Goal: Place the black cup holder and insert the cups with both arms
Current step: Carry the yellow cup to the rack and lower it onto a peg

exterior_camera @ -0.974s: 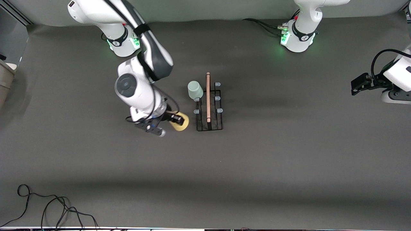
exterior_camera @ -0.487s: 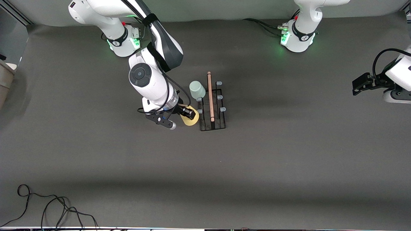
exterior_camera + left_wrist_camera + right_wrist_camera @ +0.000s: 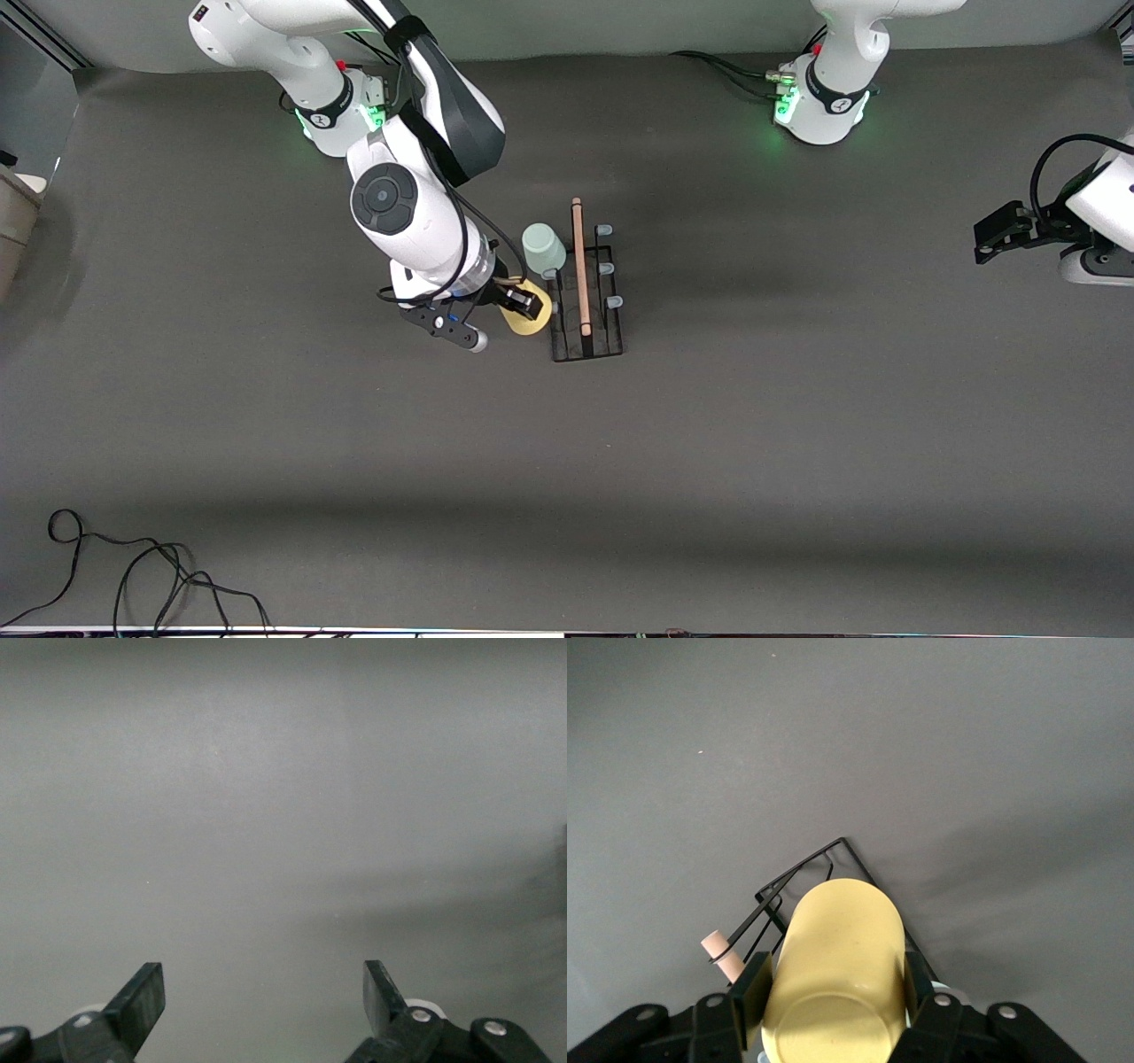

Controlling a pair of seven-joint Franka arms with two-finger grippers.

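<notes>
The black cup holder (image 3: 585, 297) stands mid-desk, its wooden handle (image 3: 580, 266) on top; a pale green cup (image 3: 542, 249) sits upturned on one prong; the yellow cup (image 3: 528, 322) is clamped in the right pincer (image 3: 523, 306), hard against the holder's side; the left pincer (image 3: 992, 236) waits with fingers spread, empty, above the left arm's end of the grey desk (image 3: 797, 443).
</notes>
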